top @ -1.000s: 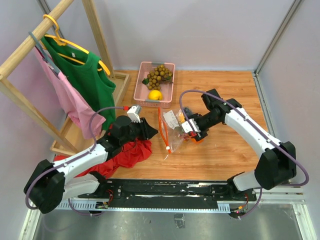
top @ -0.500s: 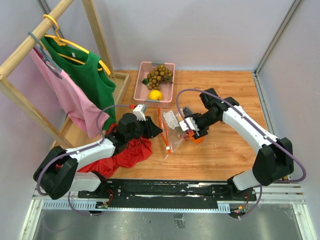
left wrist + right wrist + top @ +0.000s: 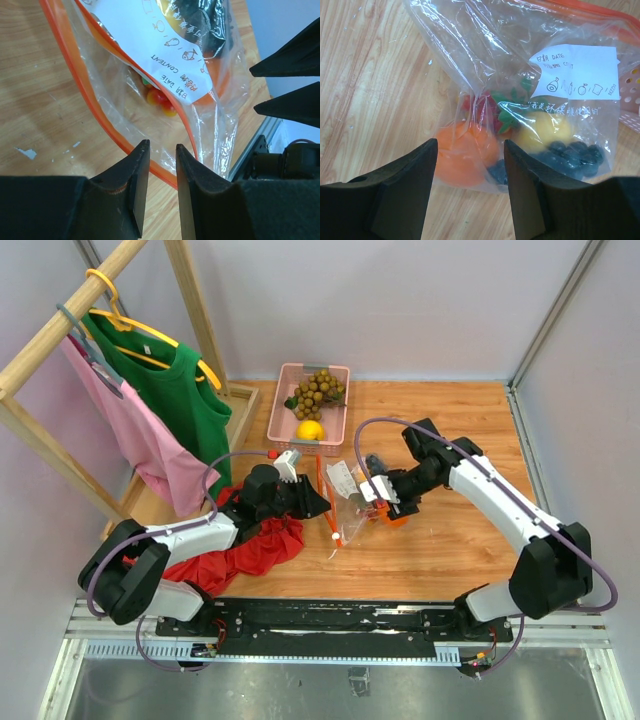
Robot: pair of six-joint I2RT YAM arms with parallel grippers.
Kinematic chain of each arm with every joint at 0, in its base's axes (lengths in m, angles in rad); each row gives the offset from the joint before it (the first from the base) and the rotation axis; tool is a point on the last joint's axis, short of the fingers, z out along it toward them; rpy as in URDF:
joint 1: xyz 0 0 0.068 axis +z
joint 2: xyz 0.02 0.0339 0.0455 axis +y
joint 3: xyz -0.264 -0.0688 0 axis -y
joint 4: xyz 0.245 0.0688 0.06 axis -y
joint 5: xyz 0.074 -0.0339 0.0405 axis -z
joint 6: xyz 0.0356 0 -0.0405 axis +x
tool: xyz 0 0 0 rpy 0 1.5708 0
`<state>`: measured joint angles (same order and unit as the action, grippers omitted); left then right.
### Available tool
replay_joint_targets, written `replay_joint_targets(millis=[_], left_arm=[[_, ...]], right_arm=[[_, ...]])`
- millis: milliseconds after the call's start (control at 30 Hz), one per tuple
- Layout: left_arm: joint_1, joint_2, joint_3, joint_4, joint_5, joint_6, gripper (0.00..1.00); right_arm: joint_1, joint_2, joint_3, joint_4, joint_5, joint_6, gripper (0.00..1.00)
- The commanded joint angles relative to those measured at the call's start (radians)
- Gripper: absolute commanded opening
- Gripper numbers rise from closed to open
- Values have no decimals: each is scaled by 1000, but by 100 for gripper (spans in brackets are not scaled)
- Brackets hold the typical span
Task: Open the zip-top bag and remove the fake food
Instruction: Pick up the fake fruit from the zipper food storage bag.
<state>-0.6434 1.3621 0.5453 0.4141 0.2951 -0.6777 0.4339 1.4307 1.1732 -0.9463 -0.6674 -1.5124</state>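
**Top view.** The zip-top bag [image 3: 350, 495] lies flat on the wooden table [image 3: 460, 420] at frame centre. Its orange zip strip [image 3: 323, 490] runs along the bag's left side. The left gripper [image 3: 322, 508] meets that strip from the left. The right gripper [image 3: 383, 502] sits at the bag's opposite end. Neither jaw opening can be read in this view. Just above the bag, the pink basket [image 3: 283, 400] holds a tan-brown bunch [image 3: 320, 390] and a lemon [image 3: 311, 429]. A red cloth [image 3: 250, 550] lies at lower left, under the left arm.

**Left wrist view.** The fingers [image 3: 137, 190] stand a narrow gap apart. The zip strip runs from upper left down into that gap at the fingertips. Whether they pinch it cannot be told. A white label [image 3: 165, 45] on the bag fills the upper centre.

**Right wrist view.** The fingers [image 3: 405, 195] stand wide apart at the bottom of the frame, flanking the bag's closed end. This view shows the fake food [image 3: 520, 135] inside the bag clearly:
- An orange fruit [image 3: 462, 155] lies between the fingertips.
- A yellow fruit [image 3: 542, 131] lies to its right.
- A dark purple bunch [image 3: 575, 152] lies at lower right.

Contact between the fingers and the plastic cannot be determined.
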Motion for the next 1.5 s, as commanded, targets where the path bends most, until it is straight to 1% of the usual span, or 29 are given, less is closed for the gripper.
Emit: replay_joint_targets(millis=[0,200,400,1000,1200,1467], left_arm=[[-6,-1,27,46,50,-9,32],[-6,-6,25,49,63,-24,32],[-15,-11,21,46,65,-32,33],[-38,39,27,63,70,-34,32],[-38,48,30,64,63,-13,32],[-38,12,24,39,49,17,32]], right_arm=[[11,-50,-18,-20,3,40,57],[5,-69,-42,-16,20,31,57],[5,-75,-45,-12,3,32,57],[5,-64,-56,11,-37,18,57],[5,-57,-43,34,-64,37,57],[5,-69,-36,35,-99,59,57]])
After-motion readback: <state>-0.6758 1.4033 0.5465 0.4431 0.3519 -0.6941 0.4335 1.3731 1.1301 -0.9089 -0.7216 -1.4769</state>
